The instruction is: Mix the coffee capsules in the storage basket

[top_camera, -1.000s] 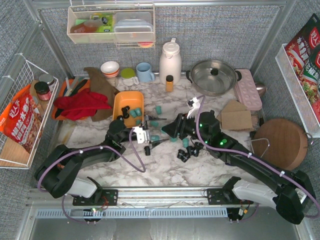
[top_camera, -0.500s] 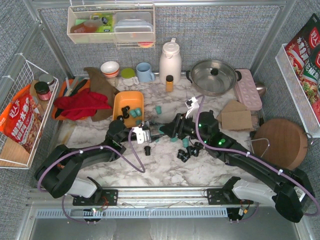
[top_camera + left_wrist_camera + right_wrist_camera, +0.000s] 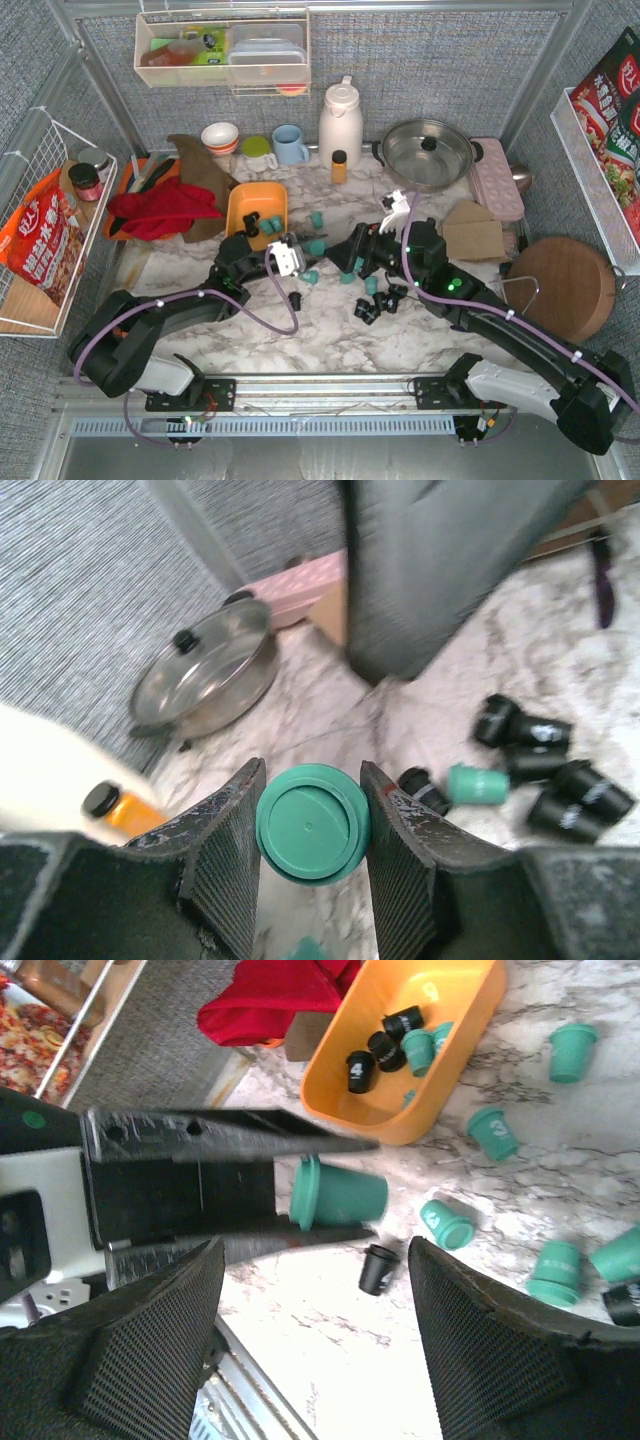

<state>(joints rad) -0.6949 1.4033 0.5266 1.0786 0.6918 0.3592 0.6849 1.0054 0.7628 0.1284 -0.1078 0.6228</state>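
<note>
My left gripper [image 3: 306,250] is shut on a teal coffee capsule [image 3: 312,823], gripped by its sides well above the marble; the same capsule [image 3: 338,1192] shows lying sideways between those fingers. My right gripper [image 3: 315,1355] faces it from the right, open and holding nothing. The orange storage basket [image 3: 233,212] stands just behind the left gripper, with black and teal capsules [image 3: 385,1050] inside. More teal capsules [image 3: 445,1222] and one black capsule [image 3: 378,1268] lie loose on the table. A cluster of black ones [image 3: 370,310] sits under the right arm.
A lidded steel pot [image 3: 428,150], a white kettle [image 3: 340,120], a small orange bottle [image 3: 339,165] and a blue mug [image 3: 290,145] stand at the back. A red cloth [image 3: 160,210] lies left of the basket. Cardboard [image 3: 472,235] and a round wooden board [image 3: 565,285] are to the right.
The left jaws have closed on the teal capsule where the two grippers met. The right jaws have opened and let it go. The left gripper has shifted slightly towards the back.
</note>
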